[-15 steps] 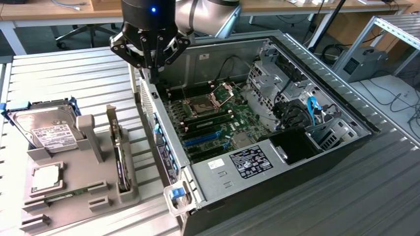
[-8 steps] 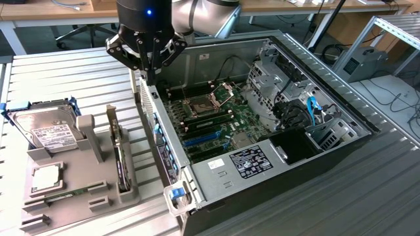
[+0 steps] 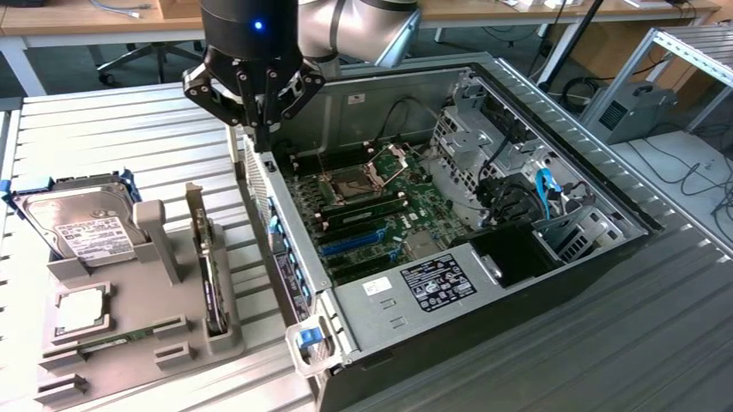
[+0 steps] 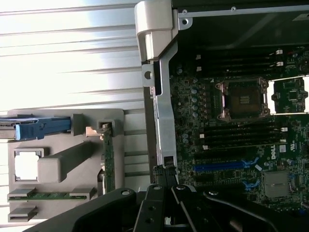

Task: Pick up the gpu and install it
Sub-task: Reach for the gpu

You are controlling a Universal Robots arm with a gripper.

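**Figure.** Opening stage of the gpu pick, as seen in the exterior and wrist views. The black multi-link gripper (image 3: 263,142) (image 4: 166,181) hangs with its jaws closed on nothing. It is directly over the thin silver sheet-metal rear wall (image 3: 275,223) (image 4: 164,111) of the open grey computer case (image 3: 596,257). The gpu (image 3: 208,257) (image 4: 109,159), a thin green circuit card with a silver end bracket, stands on edge in a slot of the pale grey moulded holder tray (image 3: 137,300) (image 4: 63,164). The tray sits just beside the case on the exterior view's left, apart from the gripper, and the card is not yet lifted.

Hazards you should weigh, as judgements:

- **(a) Shut jaws.** A descent onto the card would likely press on its upper edge rather than straddle it.
- **(b) Rear wall.** The tips sit close above it, so a sideways move toward the tray without added height could catch its rim.
- **(c) Narrow, upright card.** A grip off its middle may tilt it in the slot or let it swing once free.
- **(d) Wrong pick.** The silver boxy hard drive (image 3: 75,225) and the narrow green memory stick (image 4: 48,195) share the tray, and aiming at either would be a mistake.
- **(e) Seating.** Over the green motherboard (image 3: 366,206) (image 4: 231,135), a card tilted against the long blue expansion slot (image 3: 349,243) (image 4: 224,166) would probably bind or scrape neighbouring parts
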